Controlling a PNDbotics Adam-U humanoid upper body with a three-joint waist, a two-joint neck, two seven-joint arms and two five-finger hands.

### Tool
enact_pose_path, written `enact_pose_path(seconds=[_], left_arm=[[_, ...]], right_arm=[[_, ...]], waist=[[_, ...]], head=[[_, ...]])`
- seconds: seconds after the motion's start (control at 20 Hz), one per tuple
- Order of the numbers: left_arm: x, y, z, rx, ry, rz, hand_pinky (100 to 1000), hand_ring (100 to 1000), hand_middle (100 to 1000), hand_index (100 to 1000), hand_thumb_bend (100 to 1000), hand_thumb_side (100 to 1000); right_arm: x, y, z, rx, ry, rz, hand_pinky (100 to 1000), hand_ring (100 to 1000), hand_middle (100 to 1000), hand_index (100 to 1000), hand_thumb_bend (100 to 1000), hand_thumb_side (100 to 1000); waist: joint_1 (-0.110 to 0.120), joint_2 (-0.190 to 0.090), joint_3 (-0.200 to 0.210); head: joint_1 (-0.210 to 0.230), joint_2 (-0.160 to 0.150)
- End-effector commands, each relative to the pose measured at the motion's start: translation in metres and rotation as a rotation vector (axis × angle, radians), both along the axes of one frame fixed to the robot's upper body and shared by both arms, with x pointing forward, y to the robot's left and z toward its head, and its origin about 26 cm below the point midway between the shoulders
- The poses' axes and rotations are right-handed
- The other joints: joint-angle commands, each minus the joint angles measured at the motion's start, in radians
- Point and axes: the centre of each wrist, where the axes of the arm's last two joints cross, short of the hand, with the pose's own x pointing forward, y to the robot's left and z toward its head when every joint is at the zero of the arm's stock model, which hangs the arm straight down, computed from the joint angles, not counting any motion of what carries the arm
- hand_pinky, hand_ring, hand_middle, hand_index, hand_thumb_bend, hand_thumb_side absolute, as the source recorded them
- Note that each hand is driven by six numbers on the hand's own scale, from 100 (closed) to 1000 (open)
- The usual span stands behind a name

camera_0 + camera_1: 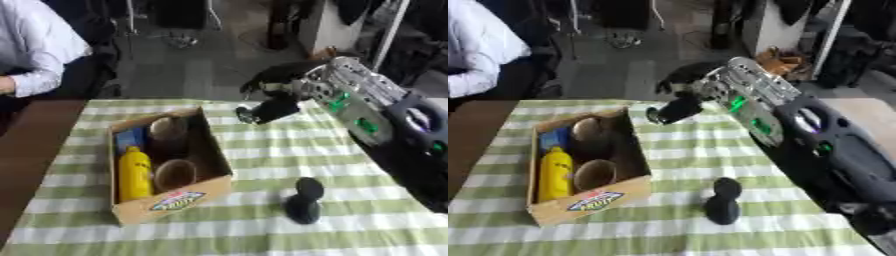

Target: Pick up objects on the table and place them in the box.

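An open cardboard box (214, 150) sits on the left of the green-checked table (262, 230). Inside it lie a yellow bottle (133, 172), two brown cups (175, 174) and a blue item (129, 136). A black dumbbell-shaped object (303, 199) stands on the cloth to the right of the box. My right hand (273, 86) comes in from the right and hovers above the table's far side, just past the box's right wall. Its fingers are spread nearly wide open and hold nothing. My left hand shows in neither view.
A person in a white shirt (35, 50) sits at the far left edge, beside a brown surface (31, 150). Beyond the table lies grey floor with dark furniture legs. Bare cloth lies in front of and to the right of the box.
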Motion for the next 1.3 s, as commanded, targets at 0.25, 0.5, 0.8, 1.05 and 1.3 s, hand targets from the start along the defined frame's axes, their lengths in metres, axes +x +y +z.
enact_pose_path(seconds=[0.25, 0.5, 0.8, 1.05, 1.3], left_arm=[[-0.003, 0.002, 0.008, 0.016, -0.021, 0.012, 889, 966, 986, 1000, 100, 1000], [-0.004, 0.003, 0.008, 0.015, -0.024, 0.016, 889, 966, 986, 1000, 100, 1000], [-0.004, 0.003, 0.008, 0.011, -0.026, 0.019, 888, 966, 986, 1000, 100, 1000], [-0.003, 0.002, 0.009, 0.012, -0.026, 0.016, 890, 967, 985, 1000, 100, 1000], [-0.003, 0.001, 0.01, 0.01, -0.026, 0.013, 893, 967, 980, 1000, 100, 1000]], right_arm=[[-0.035, -0.033, 0.019, 0.053, -0.041, -0.028, 601, 861, 914, 931, 172, 1000], [-0.048, -0.049, 0.013, 0.078, -0.032, -0.04, 576, 849, 915, 926, 179, 1000], [-0.066, -0.061, 0.005, 0.105, -0.011, -0.037, 554, 842, 927, 934, 198, 1000], [-0.068, -0.063, -0.003, 0.064, 0.113, -0.032, 579, 845, 916, 929, 363, 800], [-0.055, -0.063, -0.014, 0.05, 0.231, -0.043, 531, 840, 945, 939, 459, 645]], waist=[[0.002, -0.008, -0.002], [0.001, -0.004, -0.003], [0.002, 0.0, -0.004], [0.001, 0.0, -0.005], [0.002, 0.0, -0.001]], head=[[0.009, -0.004], [0.011, -0.001], [0.015, 0.0], [0.015, 0.004], [0.011, 0.003]])
